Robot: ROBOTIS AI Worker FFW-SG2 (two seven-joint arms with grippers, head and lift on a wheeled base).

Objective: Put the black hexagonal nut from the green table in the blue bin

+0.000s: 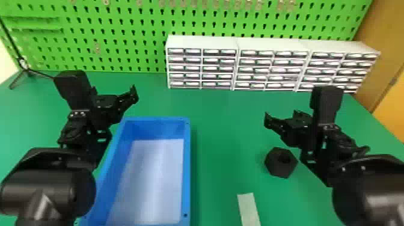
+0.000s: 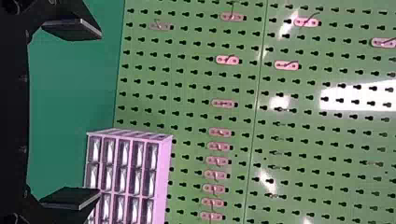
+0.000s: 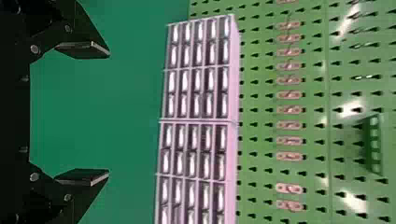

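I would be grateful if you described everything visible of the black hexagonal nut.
The black hexagonal nut is chunky and dark, with flat sides and a round hole; it looks matte, perhaps plastic. It rests on the green table, to the right of the blue bin and beyond the pale strip. The open right tool does not hold it.

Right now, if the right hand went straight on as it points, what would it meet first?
Probably the white drawer units behind the green table; the downward tilt of the right hand is unclear, so the table could come first.
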